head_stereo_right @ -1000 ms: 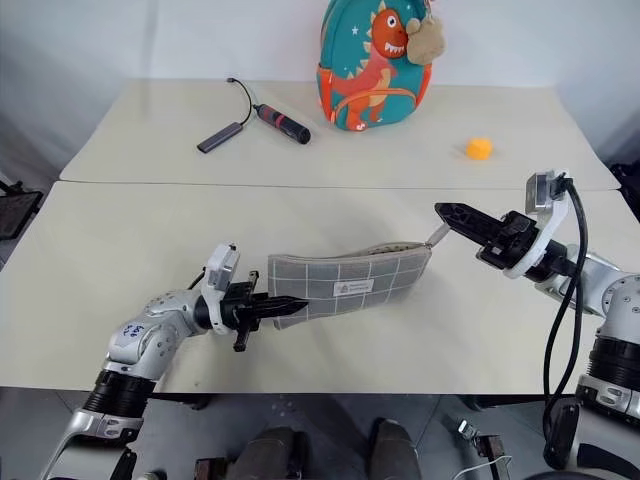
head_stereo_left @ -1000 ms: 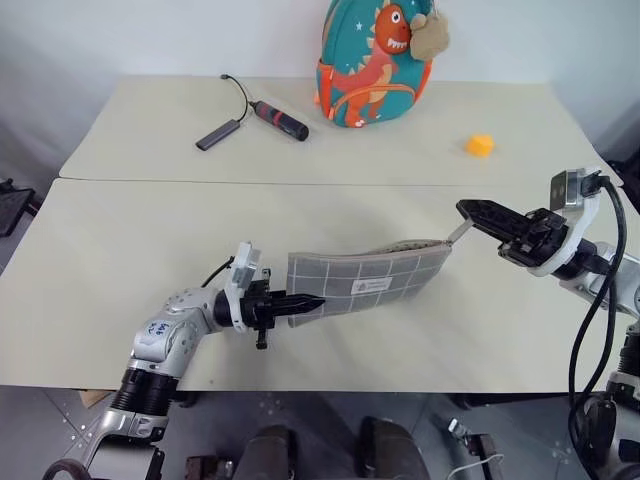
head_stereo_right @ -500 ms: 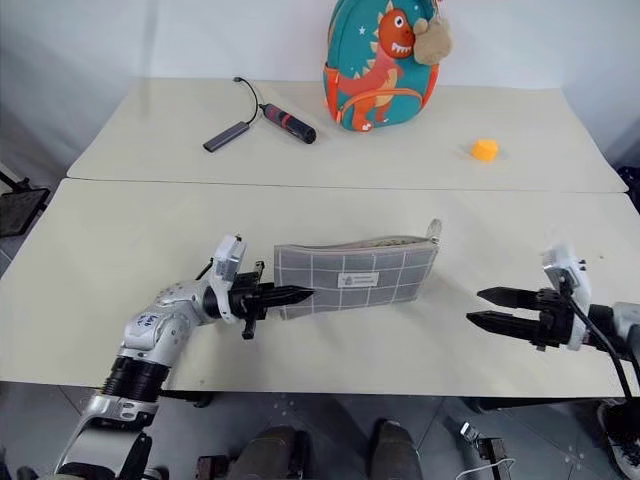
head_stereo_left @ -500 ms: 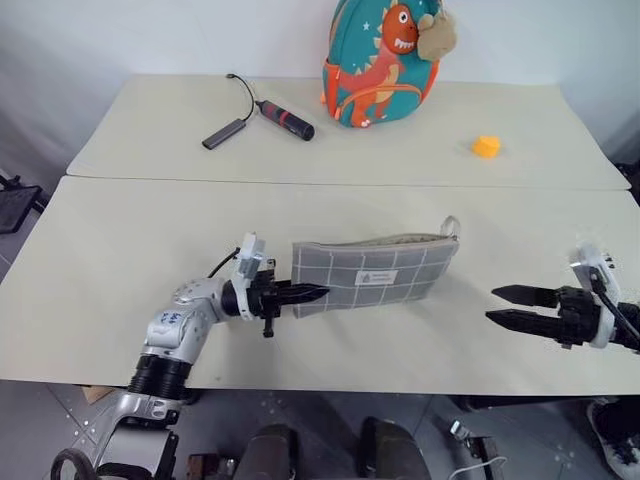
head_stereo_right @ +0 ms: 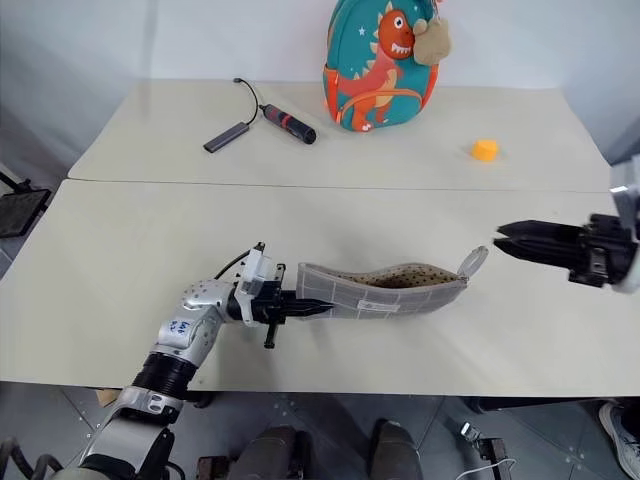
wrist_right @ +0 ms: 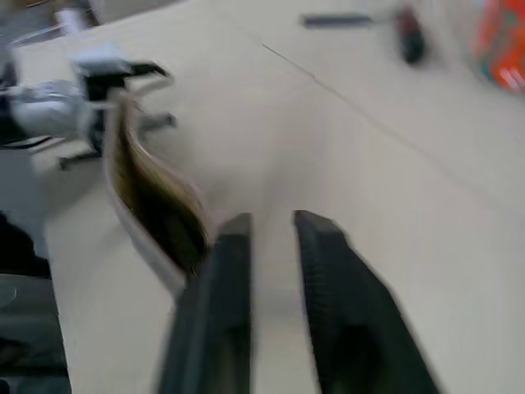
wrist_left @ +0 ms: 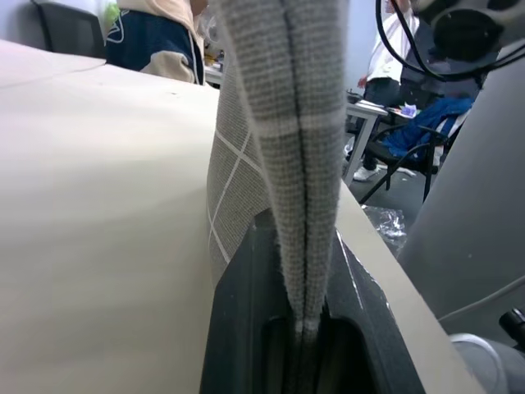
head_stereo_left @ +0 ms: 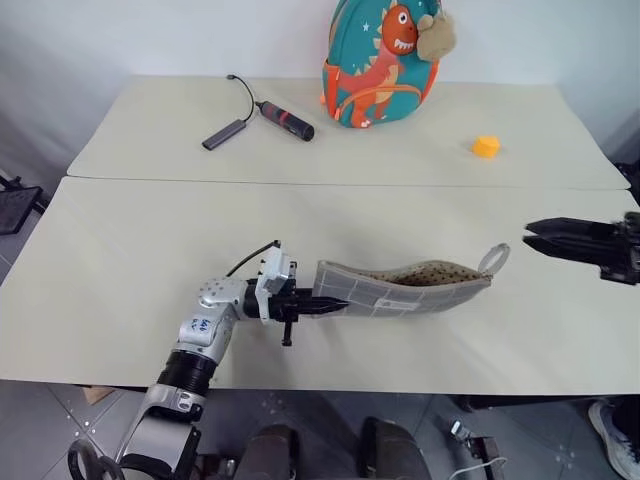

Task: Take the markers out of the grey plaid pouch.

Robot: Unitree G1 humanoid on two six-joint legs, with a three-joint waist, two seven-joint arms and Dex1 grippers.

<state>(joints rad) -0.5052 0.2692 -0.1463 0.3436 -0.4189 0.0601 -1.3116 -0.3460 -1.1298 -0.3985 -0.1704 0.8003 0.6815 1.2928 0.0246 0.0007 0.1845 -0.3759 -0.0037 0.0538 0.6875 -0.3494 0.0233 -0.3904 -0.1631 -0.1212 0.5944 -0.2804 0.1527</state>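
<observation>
Left eye view gives me the grey plaid pouch (head_stereo_left: 400,291) lying along the near part of the beige surface (head_stereo_left: 120,250), its mouth gaping upward so I can see the dotted beige lining. My left claw (head_stereo_left: 322,308) is clamped on the pouch's closed end, fingers level and pointing toward my right. The left wrist view confirms it: both black fingers (wrist_left: 246,328) are pressed together on the folded fabric edge, which rises straight up between them. At the pouch's far end a cord loop (head_stereo_left: 493,259) sticks up off the fabric.

My right claw (head_stereo_left: 540,238) hangs in the air just beyond that loop, apart from it, pointing back toward the pouch. From the head cameras its fingers look close together with only a narrow gap; the right wrist view is blurred by motion but shows the two fingers (wrist_right: 221,295) nearly parallel with a slim space between them and nothing gripped. I cannot make out any markers inside the pouch from here.

On the far surface sit a teal dinosaur backpack (head_stereo_left: 385,65), a red-and-black stick (head_stereo_left: 284,120) with a cable running to a small dark grey adapter (head_stereo_left: 222,134), and a small orange object (head_stereo_left: 486,146), all well away from the pouch.
</observation>
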